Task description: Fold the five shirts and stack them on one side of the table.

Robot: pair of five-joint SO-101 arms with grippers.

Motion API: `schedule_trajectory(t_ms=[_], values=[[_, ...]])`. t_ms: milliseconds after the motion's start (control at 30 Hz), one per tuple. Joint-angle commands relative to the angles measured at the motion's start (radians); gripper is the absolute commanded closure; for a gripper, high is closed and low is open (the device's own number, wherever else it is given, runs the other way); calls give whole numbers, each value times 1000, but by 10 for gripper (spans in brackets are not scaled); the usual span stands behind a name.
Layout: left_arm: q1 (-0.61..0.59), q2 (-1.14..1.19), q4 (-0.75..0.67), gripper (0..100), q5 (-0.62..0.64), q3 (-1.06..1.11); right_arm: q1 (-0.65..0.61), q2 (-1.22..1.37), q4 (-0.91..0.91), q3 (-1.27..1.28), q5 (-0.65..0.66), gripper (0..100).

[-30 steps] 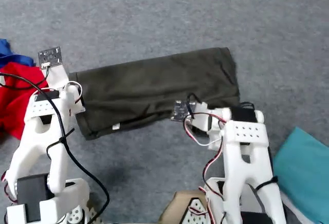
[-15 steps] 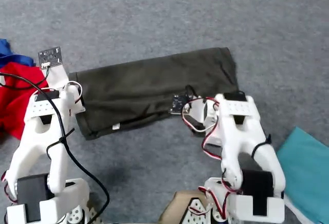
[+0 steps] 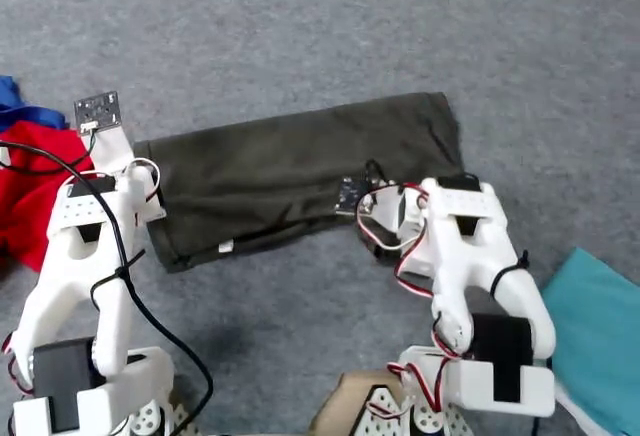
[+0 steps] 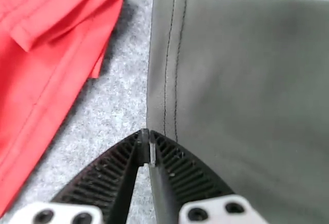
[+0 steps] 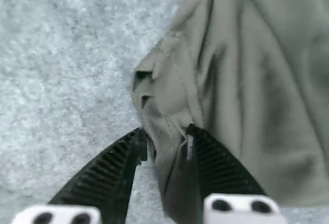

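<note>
The left pincer [image 4: 149,144] is clenched on the stitched hem of the olive shirt [image 4: 247,80], its tips meeting right at the cloth's edge. The red shirt [image 4: 46,54] lies just beside that hem, with a strip of grey surface [image 4: 118,95] between them. The right pincer [image 5: 164,144] is closing around a bunched, wrinkled fold at the olive shirt's [image 5: 247,80] border, with fabric between its two tips.

From the high view, the olive shirt [image 3: 300,166] lies as a long folded band across the middle of the surface [image 3: 300,36]. The left arm stands at its left end and the right arm at its near edge, right of centre. Both pincers are hidden there under the arms' own wrists and wiring, so the grips cannot be judged from above. The red shirt [image 3: 30,191] is partly covered by the left arm and cut off at the left edge. A blue cloth [image 3: 10,91] behind it is also cut off, too little showing to tell its shape. A teal shirt [image 3: 595,326] at the near right runs out of view.

Over the last second, the right arm's upper links have swung forward, away from its base, and its wrist has edged slightly farther onto the shirt. The left arm and the shirt's outline look unchanged.
</note>
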Motion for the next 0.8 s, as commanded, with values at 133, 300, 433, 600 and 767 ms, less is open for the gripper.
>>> schedule_trajectory(t_ms=[133,300,433,600,767], values=[[-3,-38,-9,981,3,-5,27,28,-26,-8,17,912],[-3,-38,-11,981,3,-5,28,24,-28,-10,11,993],[-3,-28,-11,981,3,-5,28,28,-29,-30,11,995],[-2,38,-21,981,3,-28,38,30,-29,-134,-37,995],[-2,81,-46,981,3,-37,31,61,60,-278,-46,995]])
